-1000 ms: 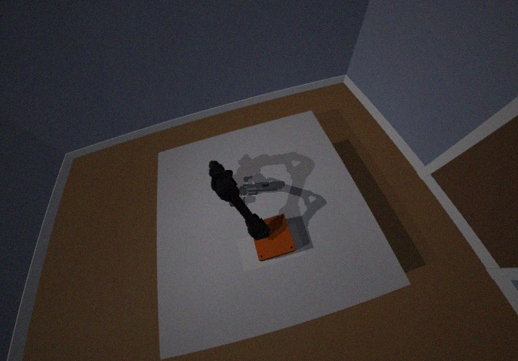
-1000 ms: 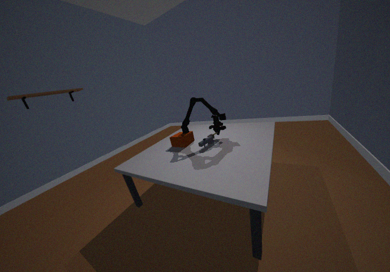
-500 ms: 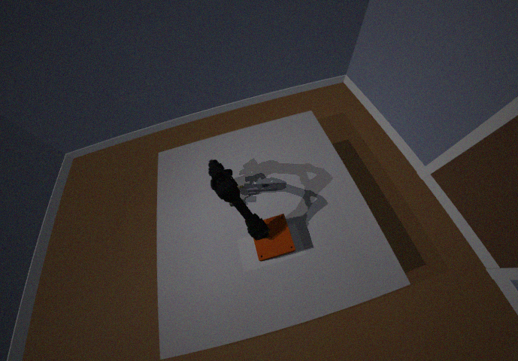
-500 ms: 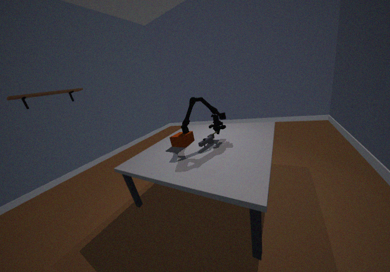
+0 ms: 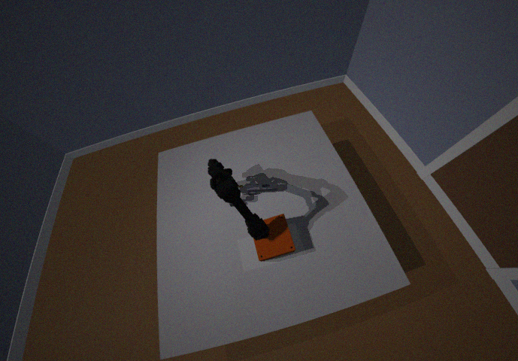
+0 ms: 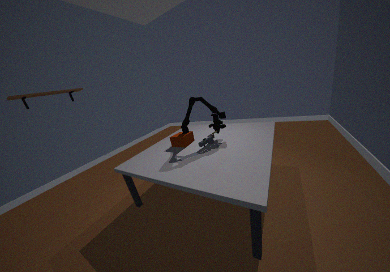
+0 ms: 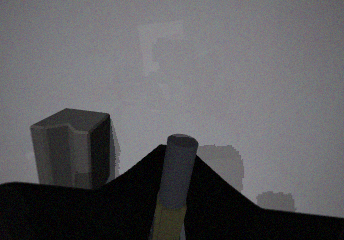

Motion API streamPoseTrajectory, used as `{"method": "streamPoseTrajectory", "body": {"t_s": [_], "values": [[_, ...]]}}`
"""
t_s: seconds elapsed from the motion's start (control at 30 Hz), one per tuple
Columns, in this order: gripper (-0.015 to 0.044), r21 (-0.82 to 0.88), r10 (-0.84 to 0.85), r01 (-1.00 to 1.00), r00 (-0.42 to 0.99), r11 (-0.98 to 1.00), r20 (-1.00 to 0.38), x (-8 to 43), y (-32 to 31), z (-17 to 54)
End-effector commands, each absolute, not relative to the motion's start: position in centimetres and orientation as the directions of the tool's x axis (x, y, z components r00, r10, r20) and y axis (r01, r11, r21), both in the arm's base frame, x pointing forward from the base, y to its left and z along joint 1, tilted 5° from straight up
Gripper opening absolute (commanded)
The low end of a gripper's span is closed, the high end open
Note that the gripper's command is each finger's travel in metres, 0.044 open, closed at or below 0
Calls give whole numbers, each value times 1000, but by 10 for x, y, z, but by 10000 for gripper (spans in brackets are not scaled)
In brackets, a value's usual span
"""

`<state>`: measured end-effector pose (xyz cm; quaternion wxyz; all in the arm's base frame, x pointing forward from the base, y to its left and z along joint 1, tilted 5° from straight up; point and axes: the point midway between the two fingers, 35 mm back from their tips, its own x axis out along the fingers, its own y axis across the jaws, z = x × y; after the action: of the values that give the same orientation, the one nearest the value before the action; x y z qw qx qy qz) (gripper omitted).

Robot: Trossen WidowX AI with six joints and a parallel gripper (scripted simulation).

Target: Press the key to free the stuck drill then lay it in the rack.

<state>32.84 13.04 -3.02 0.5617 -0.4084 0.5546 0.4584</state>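
My gripper (image 7: 173,152) (image 6: 217,131) is shut on the drill (image 7: 180,172) (image 6: 214,132), a thin rod with a grey end and a yellow part. In the wrist view the drill's grey end shows between the black fingers. In the exterior view the gripper hangs above the white table, beside the upper right end of a grey fixture (image 6: 205,140) (image 5: 265,183). A notched grey block (image 7: 62,155) stands left of the fingers in the wrist view; I cannot tell if it is part of the rack. The key cannot be made out.
The arm's orange base box (image 5: 278,247) (image 6: 182,140) stands on the white table (image 5: 208,298) (image 6: 234,173). The arm hides part of the work area in the top view. Dark shadows fall around the fixture. A wooden shelf (image 6: 46,93) is on the wall.
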Motion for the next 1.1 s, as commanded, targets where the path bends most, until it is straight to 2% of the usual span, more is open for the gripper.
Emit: {"method": "streamPoseTrajectory", "body": {"t_s": [0.0,1.07], "values": [[0,51,65,-969,-36,241,-997,328,131,-27],[0,54,66,-969,-40,241,-997,286,148,-26]]}}
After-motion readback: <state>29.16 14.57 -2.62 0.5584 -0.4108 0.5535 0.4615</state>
